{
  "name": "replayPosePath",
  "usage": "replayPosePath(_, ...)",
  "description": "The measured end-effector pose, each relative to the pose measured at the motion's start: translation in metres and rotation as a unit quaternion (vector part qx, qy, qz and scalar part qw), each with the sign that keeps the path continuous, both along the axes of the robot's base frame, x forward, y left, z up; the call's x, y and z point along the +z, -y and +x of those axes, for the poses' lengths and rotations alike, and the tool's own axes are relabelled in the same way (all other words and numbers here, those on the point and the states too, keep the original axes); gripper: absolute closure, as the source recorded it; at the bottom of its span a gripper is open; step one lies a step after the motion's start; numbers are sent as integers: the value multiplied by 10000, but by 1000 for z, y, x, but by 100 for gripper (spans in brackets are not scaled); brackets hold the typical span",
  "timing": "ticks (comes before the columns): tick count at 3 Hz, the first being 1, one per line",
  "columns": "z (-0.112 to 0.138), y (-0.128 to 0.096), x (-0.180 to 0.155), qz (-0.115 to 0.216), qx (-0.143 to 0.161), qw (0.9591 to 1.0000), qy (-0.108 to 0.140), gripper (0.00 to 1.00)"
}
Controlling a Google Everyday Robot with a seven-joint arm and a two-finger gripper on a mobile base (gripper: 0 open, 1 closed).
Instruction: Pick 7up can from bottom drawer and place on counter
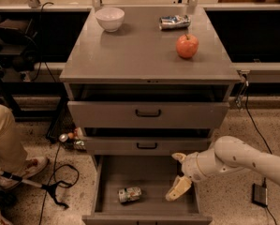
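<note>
The 7up can (129,194), green and white, lies on its side on the floor of the open bottom drawer (149,172), left of middle. My gripper (179,188) hangs over the right part of the drawer, to the right of the can and apart from it, with nothing in it. My white arm reaches in from the right. The counter (135,50) is the grey top of the cabinet above the drawers.
On the counter stand a white bowl (109,18), a crushed silver-and-blue can (174,22) and a red apple (187,46). Two upper drawers with black handles (147,113) sit slightly open. A person's leg and shoe (11,153) and cables lie at the left on the floor.
</note>
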State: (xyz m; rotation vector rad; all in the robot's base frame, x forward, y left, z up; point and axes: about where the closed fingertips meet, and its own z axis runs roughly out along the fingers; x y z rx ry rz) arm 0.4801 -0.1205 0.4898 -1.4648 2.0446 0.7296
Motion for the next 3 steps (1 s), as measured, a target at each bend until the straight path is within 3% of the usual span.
replayPosePath(1, -2, -1, -5, 4, 11, 10000, 8, 0)
replayPosePath(2, 1, -7, -35, 50, 100, 9998, 149, 0)
replayPosePath(3, 13, -31, -98, 21, 324, 9984, 460, 0)
